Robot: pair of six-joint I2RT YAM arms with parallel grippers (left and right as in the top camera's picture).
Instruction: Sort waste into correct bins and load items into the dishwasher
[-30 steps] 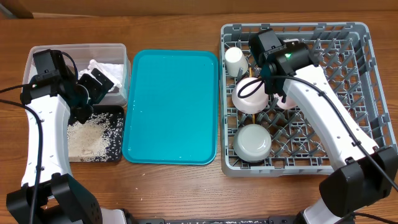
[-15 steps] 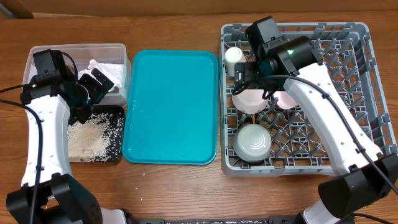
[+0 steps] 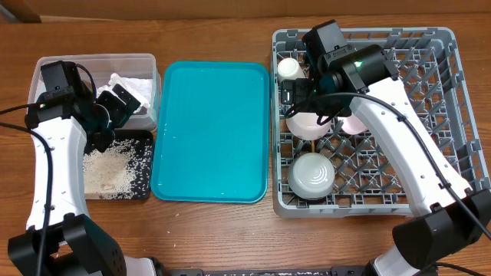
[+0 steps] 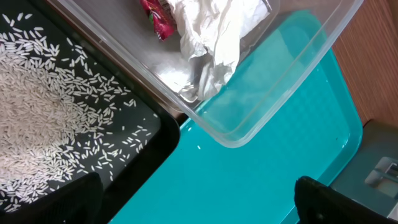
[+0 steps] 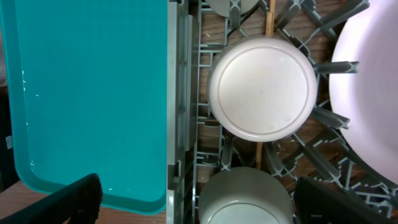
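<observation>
A: How much room do the arms have?

B: The glossy teal tray [image 3: 211, 130] fills the middle. One rounded rim lies just beside the grey dish rack [image 3: 437, 77], the other beside the clear tub [image 3: 46, 65] and the black tray [image 3: 146, 188]. The left gripper [image 3: 115, 107] hangs over the seam where the tub meets the black tray. Its fingers are spread wide with nothing between them.

A: And the other arm?

B: The right gripper [image 3: 298, 93] hovers over the rack's left columns, jaws apart and holding nothing. Directly below it is the upturned white bowl [image 3: 305, 126]. The cream cup [image 3: 288, 69] stands near the rack's back left corner, and the second bowl [image 3: 312, 175] sits near the front wall. The pink plate [image 3: 354, 124] is just right of the upturned bowl, mostly hidden by the arm.

A: What about surfaces?

B: The rack has lattice walls and upright pegs. The tub is thin, transparent and round-cornered, and it holds crumpled napkins [image 3: 126, 83]. Loose rice [image 3: 103, 169] is heaped on the matte black tray, with grains scattering toward its edge.

A: Do the wrist cameras add anything?

B: The left wrist view shows a crinkled red wrapper [image 4: 155, 12] in the tub beside the paper, where the arm blocks the overhead view. The right wrist view shows a thin wooden chopstick [image 5: 269, 18] passing beneath the upturned bowl, with the wooden tabletop visible through the rack's grid.
</observation>
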